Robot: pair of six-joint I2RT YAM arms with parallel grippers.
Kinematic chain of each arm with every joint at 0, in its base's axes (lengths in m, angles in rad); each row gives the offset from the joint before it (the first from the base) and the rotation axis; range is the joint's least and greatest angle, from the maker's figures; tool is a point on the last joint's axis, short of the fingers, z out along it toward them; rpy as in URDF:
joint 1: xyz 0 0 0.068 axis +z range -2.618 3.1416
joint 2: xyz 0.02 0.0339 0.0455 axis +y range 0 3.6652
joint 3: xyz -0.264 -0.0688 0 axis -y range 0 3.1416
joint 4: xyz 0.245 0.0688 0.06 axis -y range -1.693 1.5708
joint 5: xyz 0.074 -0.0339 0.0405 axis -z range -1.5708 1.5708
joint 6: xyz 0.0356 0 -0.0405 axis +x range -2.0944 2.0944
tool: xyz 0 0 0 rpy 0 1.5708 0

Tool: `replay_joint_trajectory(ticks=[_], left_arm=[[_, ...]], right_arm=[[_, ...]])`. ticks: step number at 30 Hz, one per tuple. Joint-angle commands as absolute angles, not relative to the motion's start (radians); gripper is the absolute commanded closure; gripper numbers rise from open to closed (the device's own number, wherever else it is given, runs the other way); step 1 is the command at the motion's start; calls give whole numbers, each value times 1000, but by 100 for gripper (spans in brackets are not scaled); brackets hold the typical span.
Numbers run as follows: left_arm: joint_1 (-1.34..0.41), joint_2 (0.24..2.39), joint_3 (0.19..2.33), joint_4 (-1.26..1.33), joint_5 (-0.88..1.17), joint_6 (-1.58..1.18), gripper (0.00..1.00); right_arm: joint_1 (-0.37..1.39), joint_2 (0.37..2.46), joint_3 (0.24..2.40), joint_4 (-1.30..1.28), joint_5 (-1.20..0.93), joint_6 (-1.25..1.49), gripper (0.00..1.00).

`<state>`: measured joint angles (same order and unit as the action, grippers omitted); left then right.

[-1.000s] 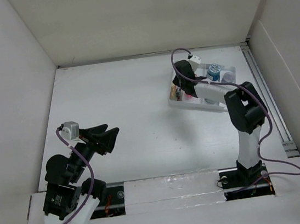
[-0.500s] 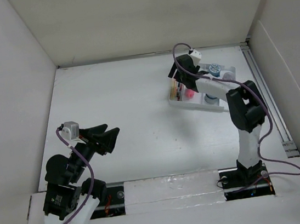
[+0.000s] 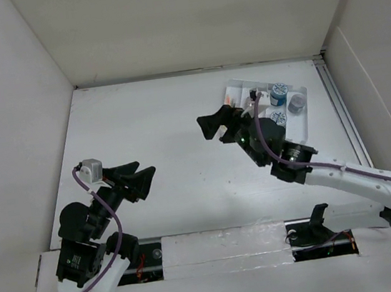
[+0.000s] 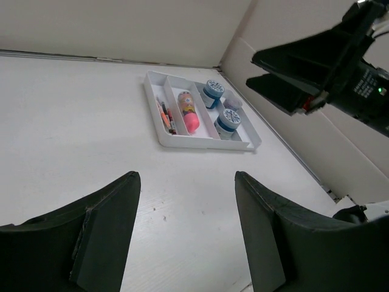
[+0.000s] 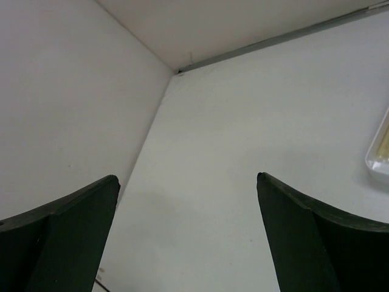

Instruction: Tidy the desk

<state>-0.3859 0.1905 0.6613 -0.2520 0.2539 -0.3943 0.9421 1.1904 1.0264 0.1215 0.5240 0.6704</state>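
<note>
While both arms hang free with nothing held, the top view shows the desk [image 3: 156, 122] spanning the floor between tall white walls. A white tray [image 3: 304, 119] lies near its far right corner. The left gripper [image 3: 145, 170], jaws spread, hangs over the near left part. The right gripper [image 3: 205, 129], jaws also apart, hangs above the middle, just left of the tray.

From the left wrist, the tray's compartments hold thin pen-like sticks [image 4: 164, 114], a pink-and-yellow object [image 4: 189, 113], two blue-lidded jars [image 4: 213, 89] and a small grey-capped pot [image 4: 233, 103].

From the right wrist, wide-set fingers [image 5: 67, 225] frame the desk's far left corner, and the tray's rim shows at the right edge.
</note>
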Motion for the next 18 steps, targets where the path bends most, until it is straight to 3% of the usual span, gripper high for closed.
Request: replay_joint_trajectory(ticks=[1,9,18], left_arm=[[-387,175,667,-215,250,-385,41],[-387,155,704,-161,233,-385,42],[-387,158,807,-133,212,-374,46]], right_arm=[[1011,1117,947,135,670,646,0],[1184,873,901,67,730,563,0],[1193,623,807,160,715,483,0]])
